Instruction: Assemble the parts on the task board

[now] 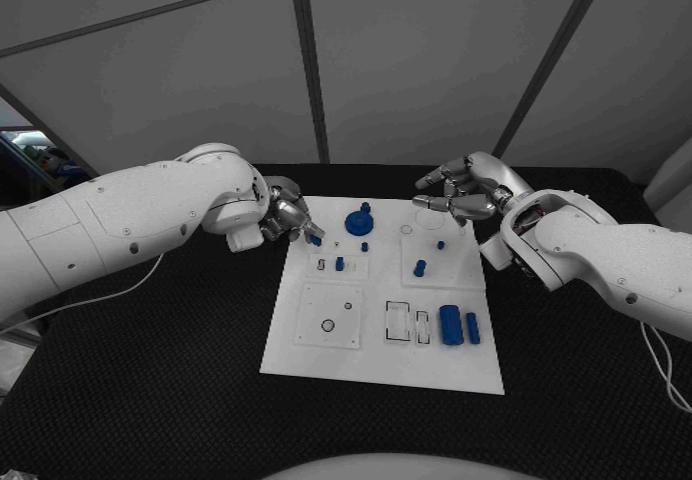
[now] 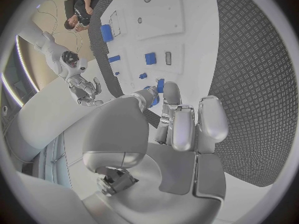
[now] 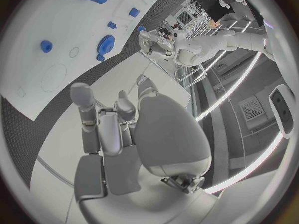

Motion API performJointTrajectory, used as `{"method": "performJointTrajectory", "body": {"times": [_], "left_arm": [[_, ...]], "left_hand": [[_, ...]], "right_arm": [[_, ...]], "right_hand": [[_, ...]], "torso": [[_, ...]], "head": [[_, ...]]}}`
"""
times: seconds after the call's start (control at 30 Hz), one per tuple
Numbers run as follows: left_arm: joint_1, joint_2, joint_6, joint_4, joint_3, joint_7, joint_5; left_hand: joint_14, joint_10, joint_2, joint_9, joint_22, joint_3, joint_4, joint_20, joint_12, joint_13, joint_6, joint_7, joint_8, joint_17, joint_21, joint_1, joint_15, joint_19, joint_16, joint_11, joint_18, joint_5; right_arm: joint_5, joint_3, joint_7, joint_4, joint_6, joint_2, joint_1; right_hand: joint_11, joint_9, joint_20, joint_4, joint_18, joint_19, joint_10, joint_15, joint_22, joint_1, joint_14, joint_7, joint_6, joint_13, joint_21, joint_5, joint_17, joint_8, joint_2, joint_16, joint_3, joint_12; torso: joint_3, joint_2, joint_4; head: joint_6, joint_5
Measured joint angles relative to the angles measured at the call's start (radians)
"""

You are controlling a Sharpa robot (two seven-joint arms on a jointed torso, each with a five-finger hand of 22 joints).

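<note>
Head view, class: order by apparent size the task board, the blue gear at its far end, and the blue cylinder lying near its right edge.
1. task board
2. blue cylinder
3. blue gear, close to the cylinder in size, so that ranking is unsure.

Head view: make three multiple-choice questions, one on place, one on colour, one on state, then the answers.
1. Where do the two large blue plastic cylinders lie? A on the white task board, near right part; B off the board; C in a robot hand.
2. What colour is the round toothed gear? A grey; B blue; C white.
3. What does the right robot hand hold? A the gear; B a cylinder; C nothing.
Answers: A, they lie side by side near the board's right edge; B, like the other parts; C, its fingers close on nothing.
</note>
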Motion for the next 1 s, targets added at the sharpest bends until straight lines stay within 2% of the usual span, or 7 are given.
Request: {"method": "performJointTrajectory", "body": {"times": [0.17, 0.43, 0.67, 1.0], "left_arm": [[-0.019, -0.004, -0.026, 0.025, -0.001, 0.002, -0.011], [-0.041, 0.004, -0.039, 0.029, -0.003, 0.003, -0.046], [-0.046, 0.006, -0.033, 0.033, -0.003, 0.000, -0.065], [-0.047, 0.008, -0.005, 0.033, -0.006, -0.001, -0.078]], "left_hand": [[0.000, 0.000, -0.008, 0.000, 0.003, 0.012, -0.007, -0.004, 0.002, 0.000, 0.001, 0.001, 0.000, 0.000, 0.000, -0.003, 0.000, 0.004, 0.000, 0.000, 0.000, 0.000], [0.000, 0.004, -0.009, -0.001, 0.004, 0.015, -0.009, -0.004, 0.002, 0.001, 0.001, 0.001, 0.000, 0.000, 0.000, -0.004, 0.000, 0.004, 0.000, 0.003, 0.000, 0.004], [0.000, 0.004, -0.009, -0.001, 0.005, 0.015, -0.009, -0.004, 0.002, 0.001, 0.005, -0.003, 0.000, 0.000, 0.000, -0.004, 0.000, 0.004, 0.000, 0.003, 0.000, 0.004], [0.000, 0.007, -0.015, 0.000, 0.009, 0.022, -0.011, 0.000, 0.002, 0.003, 0.006, -0.001, -0.001, 0.000, 0.006, -0.011, 0.000, 0.007, 0.000, 0.000, 0.000, 0.003]], "right_arm": [[0.000, 0.000, 0.000, 0.000, 0.000, 0.000, 0.000], [0.000, 0.000, 0.000, 0.000, 0.000, 0.001, 0.000], [0.000, 0.000, 0.000, 0.000, 0.000, 0.001, 0.000], [0.000, 0.000, 0.000, 0.000, 0.000, 0.002, 0.000]], "right_hand": [[0.000, 0.000, 0.000, 0.000, 0.000, 0.000, 0.000, 0.000, 0.000, 0.000, 0.000, 0.000, 0.000, 0.000, 0.000, 0.000, 0.000, 0.000, 0.000, 0.000, 0.000, 0.000], [0.000, 0.000, 0.000, 0.000, 0.000, 0.000, 0.000, 0.000, -0.001, 0.000, 0.000, 0.000, 0.000, 0.000, 0.000, 0.000, 0.000, 0.000, 0.000, 0.000, 0.000, 0.000], [0.000, 0.000, 0.000, 0.000, 0.000, 0.000, 0.000, 0.000, -0.001, 0.000, 0.000, 0.000, 0.000, 0.000, 0.000, 0.000, 0.000, 0.000, 0.000, 0.000, 0.000, 0.000], [0.000, 0.000, -0.003, 0.000, 0.000, -0.003, 0.000, 0.000, -0.002, 0.000, 0.000, 0.000, 0.000, -0.002, 0.000, 0.000, 0.000, 0.000, 0.000, 0.000, 0.000, 0.000]], "torso": [[0.0001, 0.000, 0.0000], [0.0001, 0.002, -0.0018], [0.0003, 0.002, -0.0019], [0.0003, 0.002, -0.0018]], "head": [[0.000, 0.002], [-0.004, 0.004], [-0.007, -0.004], [-0.012, -0.002]]}}
